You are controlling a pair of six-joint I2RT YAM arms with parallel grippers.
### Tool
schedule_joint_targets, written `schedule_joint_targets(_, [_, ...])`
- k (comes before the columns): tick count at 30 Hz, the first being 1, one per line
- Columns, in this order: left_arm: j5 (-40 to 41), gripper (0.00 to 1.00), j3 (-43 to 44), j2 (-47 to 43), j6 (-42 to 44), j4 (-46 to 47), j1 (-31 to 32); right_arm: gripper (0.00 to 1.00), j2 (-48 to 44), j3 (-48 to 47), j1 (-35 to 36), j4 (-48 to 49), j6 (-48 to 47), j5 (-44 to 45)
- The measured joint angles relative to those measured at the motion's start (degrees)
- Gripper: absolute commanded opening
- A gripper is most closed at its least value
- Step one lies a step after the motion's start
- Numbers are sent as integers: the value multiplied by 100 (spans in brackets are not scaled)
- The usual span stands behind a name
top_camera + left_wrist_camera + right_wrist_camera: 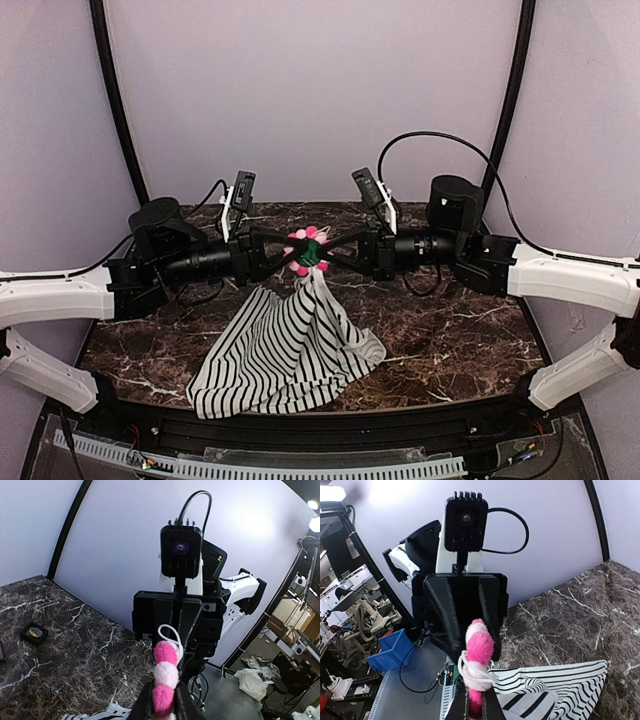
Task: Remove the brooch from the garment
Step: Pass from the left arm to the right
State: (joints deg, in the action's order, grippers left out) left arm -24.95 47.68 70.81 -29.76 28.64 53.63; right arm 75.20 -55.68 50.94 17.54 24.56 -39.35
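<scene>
Brooch lifted between both pincers, garment hanging from it.

Brooch [308, 250], pink and white petals around a green centre, sits directly between the tips of the left pincer [163, 703] and the right pincer [476, 707], which meet nose to nose above the counter [450, 330]. Each pincer is pinched onto the brooch from its own side; petals show between both pairs of fingers in the wrist views. Garment [285, 350] drapes down below the pincers, its lower part spread on the counter, so its own weight likely tensions the cloth at the pin. Judgement: opposed grips let one side hold while the other pulls or twists the fastening free; brooch not yet off. Fastening itself hidden behind the petals.
</scene>
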Motion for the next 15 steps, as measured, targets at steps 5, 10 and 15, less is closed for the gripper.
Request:
schedule_joint_targets(5, [603,97,151,-37,352,-612,9,0,0,-393,4,-1128,-144,601])
schedule_joint_targets(10, [1882,99,107,-214,800,-1394,94,0,85,-1246,4,-3040,-240,1733])
schedule_joint_targets(15, [2461,99,92,11,964,-1543,310,0,422,-1801,4,-4590,-160,2470])
